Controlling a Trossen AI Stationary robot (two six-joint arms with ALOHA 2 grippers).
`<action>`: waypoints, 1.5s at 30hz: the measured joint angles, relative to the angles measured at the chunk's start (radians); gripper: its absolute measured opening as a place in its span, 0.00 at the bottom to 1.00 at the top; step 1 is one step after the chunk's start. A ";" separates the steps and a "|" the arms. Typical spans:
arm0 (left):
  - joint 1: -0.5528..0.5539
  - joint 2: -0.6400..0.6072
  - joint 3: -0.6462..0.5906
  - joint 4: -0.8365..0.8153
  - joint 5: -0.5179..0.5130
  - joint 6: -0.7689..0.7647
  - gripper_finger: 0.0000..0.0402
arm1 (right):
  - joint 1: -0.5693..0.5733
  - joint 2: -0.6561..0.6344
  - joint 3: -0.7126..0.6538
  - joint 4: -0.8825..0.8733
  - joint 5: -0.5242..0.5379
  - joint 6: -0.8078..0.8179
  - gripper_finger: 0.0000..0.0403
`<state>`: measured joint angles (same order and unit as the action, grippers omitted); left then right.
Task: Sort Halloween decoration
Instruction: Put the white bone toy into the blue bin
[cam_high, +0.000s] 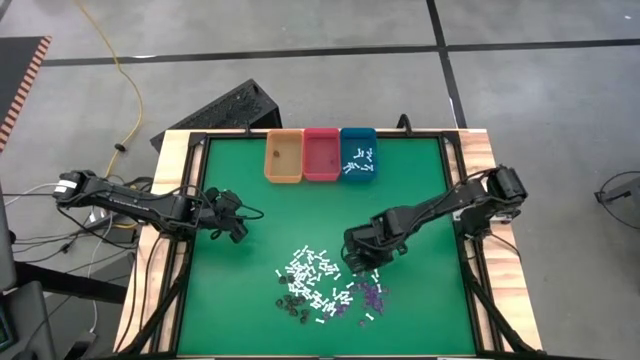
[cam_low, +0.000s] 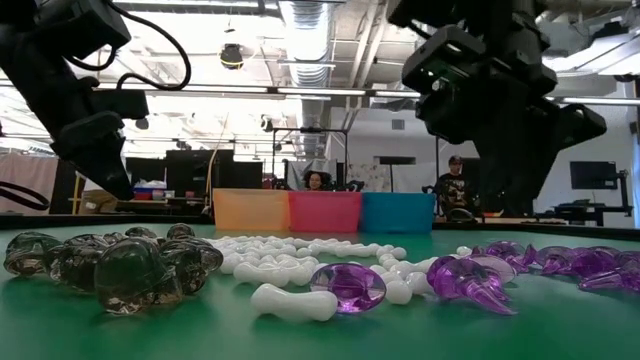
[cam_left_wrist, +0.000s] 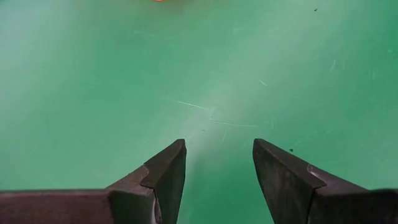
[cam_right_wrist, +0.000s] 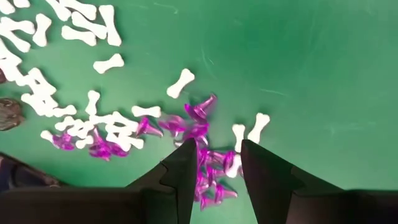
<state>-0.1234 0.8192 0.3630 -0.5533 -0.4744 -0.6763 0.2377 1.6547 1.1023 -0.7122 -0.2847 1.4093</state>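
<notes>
**A:** Two arms over the green table, so start me on the left.

**B:** Left gripper hovers above bare felt, jaws apart with nothing between them, well away from the pile. It's waiting. At the far edge sit the orange bin, pink bin and teal bin, side by side; the teal one already has white pieces in it.

**A:** And the Halloween decoration?

**B:** It's scattered in the near middle: dark bits on the left of the pile, white bones through the centre, purple bits on the right. Right gripper hangs directly over the purple cluster, jaws part-open and straddling a few pieces. I can't see anything clamped yet.

**A:** So which step is this?

**B:** A pick, I'd say, lining up on a purple piece.

**A:** What does the next move need?

**B:** Come down, close on just one piece, then carry it to a bin.

**A:** Any trouble?

**B:** Crowding. Purple pieces overlap each other, and two white bones lie just beside the fingertips, so a stray could be caught or shoved.
</notes>
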 joint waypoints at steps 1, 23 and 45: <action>0.000 0.000 0.000 0.000 0.001 -0.004 0.45 | -0.010 0.000 0.000 -0.004 -0.017 -0.001 0.38; 0.000 0.000 0.000 -0.001 0.025 -0.028 0.45 | 0.051 0.000 0.000 -0.053 0.092 -0.086 0.38; 0.000 0.000 0.000 -0.001 0.018 -0.024 0.45 | 0.161 0.003 -0.077 0.013 0.251 0.138 0.38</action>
<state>-0.1234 0.8192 0.3630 -0.5541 -0.4568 -0.7006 0.3988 1.6573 1.0252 -0.6988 -0.0333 1.5475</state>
